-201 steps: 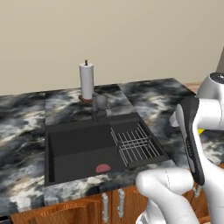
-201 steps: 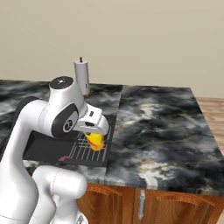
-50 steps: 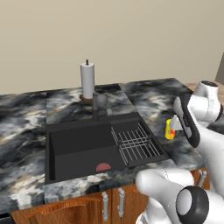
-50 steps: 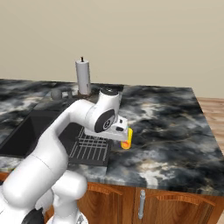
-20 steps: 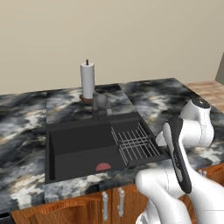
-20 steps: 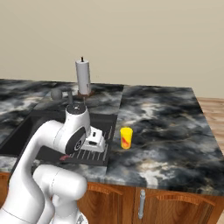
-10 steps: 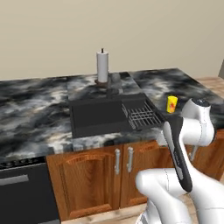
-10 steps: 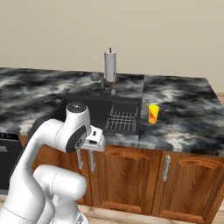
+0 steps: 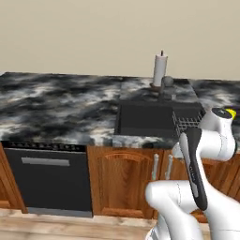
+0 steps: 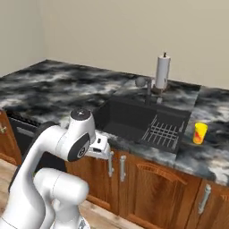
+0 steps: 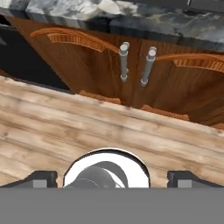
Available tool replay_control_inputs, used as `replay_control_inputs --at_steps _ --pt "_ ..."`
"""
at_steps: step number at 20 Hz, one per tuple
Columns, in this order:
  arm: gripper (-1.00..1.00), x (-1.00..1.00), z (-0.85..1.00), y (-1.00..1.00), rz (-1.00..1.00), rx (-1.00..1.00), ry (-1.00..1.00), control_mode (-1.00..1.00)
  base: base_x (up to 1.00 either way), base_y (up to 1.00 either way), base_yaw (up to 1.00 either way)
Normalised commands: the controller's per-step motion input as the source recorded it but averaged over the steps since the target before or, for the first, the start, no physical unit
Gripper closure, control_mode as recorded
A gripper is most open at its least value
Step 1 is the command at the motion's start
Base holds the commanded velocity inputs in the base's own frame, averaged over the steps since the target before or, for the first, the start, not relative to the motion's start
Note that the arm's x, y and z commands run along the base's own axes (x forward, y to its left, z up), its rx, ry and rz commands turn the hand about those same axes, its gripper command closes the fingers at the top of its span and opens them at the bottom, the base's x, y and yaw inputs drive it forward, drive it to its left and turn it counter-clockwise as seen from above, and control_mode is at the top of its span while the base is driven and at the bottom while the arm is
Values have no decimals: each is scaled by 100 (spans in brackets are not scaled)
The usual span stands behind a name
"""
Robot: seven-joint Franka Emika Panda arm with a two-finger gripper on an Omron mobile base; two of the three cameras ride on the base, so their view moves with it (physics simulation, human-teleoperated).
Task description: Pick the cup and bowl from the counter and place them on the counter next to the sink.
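Fingers [image 11: 112, 177] spread wide over wood floor [image 11: 65, 127], facing cabinet doors [image 11: 87, 61].

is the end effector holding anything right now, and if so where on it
Nothing is held. The end effector is open, its fingertips wide apart with only wooden floor beyond them. The yellow cup stands on the counter beside the sink.

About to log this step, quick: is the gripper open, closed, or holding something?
Gripper: open and empty, fingertips wide apart, aimed at the wooden floor below the cabinet doors.
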Motion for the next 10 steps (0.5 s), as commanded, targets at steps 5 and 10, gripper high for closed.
replay_control_inputs --at_steps 5,10 --pt "-100 0 0 0 0 0 0 100 0 23 99" --pt "-100 0 0 0 0 0 0 100 0 12 100"
